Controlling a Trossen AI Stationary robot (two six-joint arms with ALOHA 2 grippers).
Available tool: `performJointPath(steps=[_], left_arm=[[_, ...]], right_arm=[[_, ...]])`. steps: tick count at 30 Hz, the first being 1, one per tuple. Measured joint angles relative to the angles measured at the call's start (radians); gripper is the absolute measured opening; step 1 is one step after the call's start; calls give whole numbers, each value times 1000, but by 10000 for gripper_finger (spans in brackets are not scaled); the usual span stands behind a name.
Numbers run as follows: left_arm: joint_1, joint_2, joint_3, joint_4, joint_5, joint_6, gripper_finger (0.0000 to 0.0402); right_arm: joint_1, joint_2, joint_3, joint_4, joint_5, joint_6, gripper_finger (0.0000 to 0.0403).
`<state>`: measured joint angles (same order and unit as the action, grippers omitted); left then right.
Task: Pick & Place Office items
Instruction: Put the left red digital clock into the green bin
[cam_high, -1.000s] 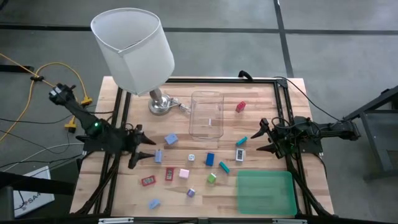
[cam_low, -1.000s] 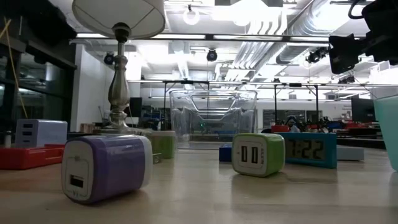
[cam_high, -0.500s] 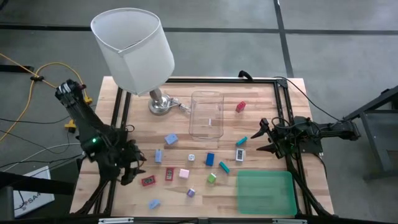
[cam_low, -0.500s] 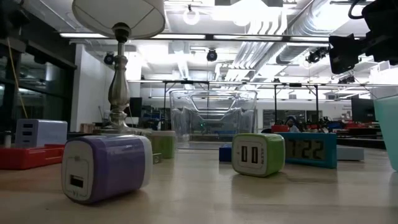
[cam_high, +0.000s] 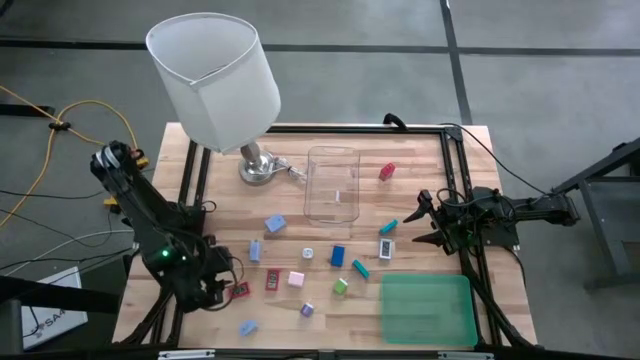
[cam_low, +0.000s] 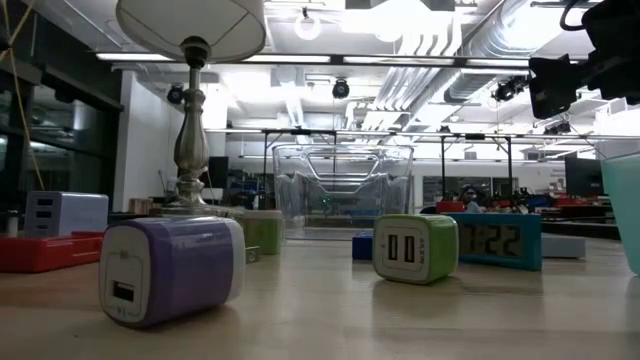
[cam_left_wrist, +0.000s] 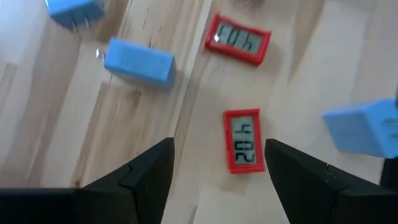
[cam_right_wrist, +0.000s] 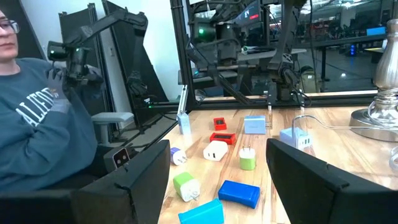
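Observation:
Several small office items lie scattered on the wooden table (cam_high: 420, 150). They include two red clocks (cam_high: 239, 291) (cam_high: 272, 280), light blue blocks (cam_high: 274, 225), a pink block (cam_high: 296, 279), a purple charger (cam_low: 172, 270) and a green charger (cam_low: 415, 248). My left gripper (cam_high: 227, 290) hangs open and tipped down over the near-left red clock (cam_left_wrist: 244, 141). That clock lies flat, just ahead of the gap between the fingers (cam_left_wrist: 219, 149). My right gripper (cam_high: 425, 222) waits open and level at the table's right side.
A clear plastic box (cam_high: 332, 185) stands at the middle far side. A flat green tray (cam_high: 425, 308) lies at the near right. A lamp with a white shade (cam_high: 215, 75) stands on its base (cam_high: 258, 168) at the far left. A person (cam_right_wrist: 37, 124) sits at the table's near side.
My left gripper has swung toward the table's near edge, from beside the light blue block to above the near-left red clock. It has tipped from a slant to pointing steeply down and stays open. No item has moved.

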<state>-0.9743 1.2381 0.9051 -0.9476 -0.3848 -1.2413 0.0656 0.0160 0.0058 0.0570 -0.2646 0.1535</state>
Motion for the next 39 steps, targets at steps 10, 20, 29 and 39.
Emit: performJointPath(steps=[10, 20, 29, 39], left_arm=[[1, 101, 0, 58, 56, -199, 244], [22, 63, 0, 171, 121, -398, 244], [133, 80, 0, 168, 369, -297, 244], [175, 171, 0, 171, 439, -68, 244]], right_arm=[[0, 0, 0, 0, 0, 0, 252], [0, 0, 0, 0, 2, 0, 252], [0, 0, 0, 0, 2, 0, 252], [0, 0, 0, 0, 3, 0, 252]])
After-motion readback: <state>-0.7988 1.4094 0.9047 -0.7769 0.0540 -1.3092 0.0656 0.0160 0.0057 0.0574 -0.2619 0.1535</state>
